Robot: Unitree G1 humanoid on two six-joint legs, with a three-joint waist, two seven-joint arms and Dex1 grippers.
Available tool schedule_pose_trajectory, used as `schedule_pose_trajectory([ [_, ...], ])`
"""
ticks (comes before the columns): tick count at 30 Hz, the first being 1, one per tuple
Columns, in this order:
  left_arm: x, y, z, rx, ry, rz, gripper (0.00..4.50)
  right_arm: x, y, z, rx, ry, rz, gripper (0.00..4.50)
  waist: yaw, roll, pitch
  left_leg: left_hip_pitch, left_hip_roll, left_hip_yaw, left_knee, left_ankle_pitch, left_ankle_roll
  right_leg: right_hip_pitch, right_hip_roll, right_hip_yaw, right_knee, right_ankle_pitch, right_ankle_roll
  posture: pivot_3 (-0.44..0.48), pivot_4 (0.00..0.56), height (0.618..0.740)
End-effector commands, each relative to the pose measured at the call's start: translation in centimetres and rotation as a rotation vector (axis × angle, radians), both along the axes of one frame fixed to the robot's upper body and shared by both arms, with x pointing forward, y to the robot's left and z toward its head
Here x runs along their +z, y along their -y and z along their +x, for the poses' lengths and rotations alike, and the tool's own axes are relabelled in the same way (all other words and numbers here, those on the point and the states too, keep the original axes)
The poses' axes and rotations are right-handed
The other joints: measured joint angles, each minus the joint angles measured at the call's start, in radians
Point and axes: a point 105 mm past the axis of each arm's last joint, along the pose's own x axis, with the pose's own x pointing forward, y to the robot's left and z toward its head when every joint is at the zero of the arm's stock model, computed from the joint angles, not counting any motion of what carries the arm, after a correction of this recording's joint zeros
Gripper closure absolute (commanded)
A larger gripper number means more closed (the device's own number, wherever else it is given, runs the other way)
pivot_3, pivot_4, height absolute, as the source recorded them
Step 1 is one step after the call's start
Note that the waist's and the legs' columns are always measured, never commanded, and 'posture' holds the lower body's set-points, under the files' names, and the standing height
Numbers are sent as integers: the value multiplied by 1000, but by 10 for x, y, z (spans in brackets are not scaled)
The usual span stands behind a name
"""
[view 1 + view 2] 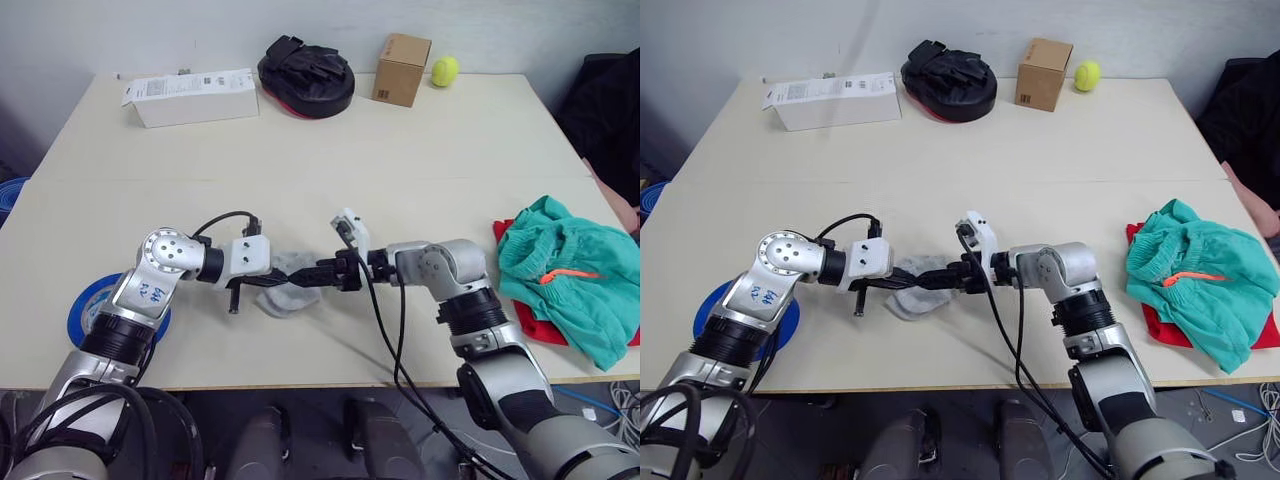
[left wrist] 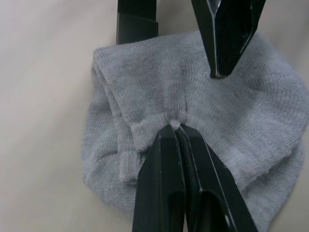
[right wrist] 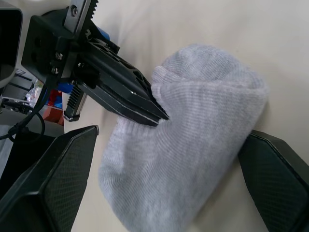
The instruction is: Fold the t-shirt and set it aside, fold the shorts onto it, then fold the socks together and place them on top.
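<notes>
Left gripper (image 2: pixel 176 128) pinched tight on the socks (image 1: pixel 287 290) at the table's (image 1: pixel 300 150) near-centre, right gripper (image 3: pixel 169 159) spread wide around them, while shorts (image 1: pixel 560 270) already sit bunched atop the t-shirt (image 1: pixel 540 328) aside right — final stacking remains.

White box (image 1: pixel 190 96), black padded mitt (image 1: pixel 306 76), cardboard box (image 1: pixel 401 69), tennis ball (image 1: pixel 445 70) along the table's (image 1: pixel 420 160) far edge.

I work in a lab-like room: bare tabletop (image 1: pixel 330 160), plain wall behind it, loose cables (image 1: pixel 620 405) beside it.
</notes>
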Motion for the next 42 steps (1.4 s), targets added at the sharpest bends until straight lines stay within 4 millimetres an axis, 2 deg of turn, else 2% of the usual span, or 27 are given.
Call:
schedule_pose_trajectory([
  [1,-15,-5,-4,25,-36,51,4500,-14,-6,-7,22,-40,-49,639,0,0,0,0,0,0,0,0,0,0,0,0,0,0,0,0,150,740],
  [5,-15,-5,-4,30,-36,47,4500,-18,-6,-8,21,-39,-60,2119,-1,0,0,0,0,0,-1,0,0,0,0,1,-1,0,0,0,150,740],
  [12,-12,-2,-2,44,-31,26,4500,-17,-4,-7,7,-35,-50,4375,-1,-2,-1,1,0,-1,-1,0,0,1,0,2,-1,0,0,0,150,740],
  [20,-2,-3,2,92,-34,-38,4500,-11,-6,-8,9,-27,-14,4467,-2,-2,-1,2,0,-1,-1,0,0,2,-2,2,-1,0,-1,0,150,740],
  [21,2,-3,2,105,-41,-61,4061,-10,-6,-7,8,-26,-12,4500,-3,-2,-1,2,0,-1,-1,0,0,2,-2,2,-1,0,-1,0,150,740],
  [22,8,-3,0,109,-48,-86,3905,-9,-6,-8,8,-24,-9,4500,-3,-2,-1,2,0,-1,-1,0,0,2,-2,2,-1,0,-1,0,150,740],
  [25,30,-9,-8,122,-60,-146,2987,-6,-4,-8,7,-14,2,4500,-5,-1,-1,1,0,-2,-2,0,0,1,-2,2,-2,0,-1,0,150,740],
  [30,67,-20,-32,151,-108,-254,1395,8,4,-11,10,5,50,4500,-12,-1,-1,-2,1,-2,-5,-1,-2,-2,-2,1,-5,-1,-1,0,150,740],
  [34,77,-29,-45,190,-107,-266,44,21,16,-17,23,8,92,4500,-17,0,0,-3,0,-2,-7,-1,-1,-2,-2,1,-8,-1,-1,0,150,740],
  [39,70,-28,-45,214,-105,-267,15,20,20,-20,21,1,78,4500,-21,0,0,-3,1,-3,-7,-1,-2,-1,-2,0,-9,-1,-1,0,150,740],
  [42,69,-24,-46,208,-100,-265,15,27,28,-19,13,5,90,4500,-23,0,0,-3,1,-3,-6,-1,-2,-2,-2,0,-9,-1,-1,0,150,740],
])
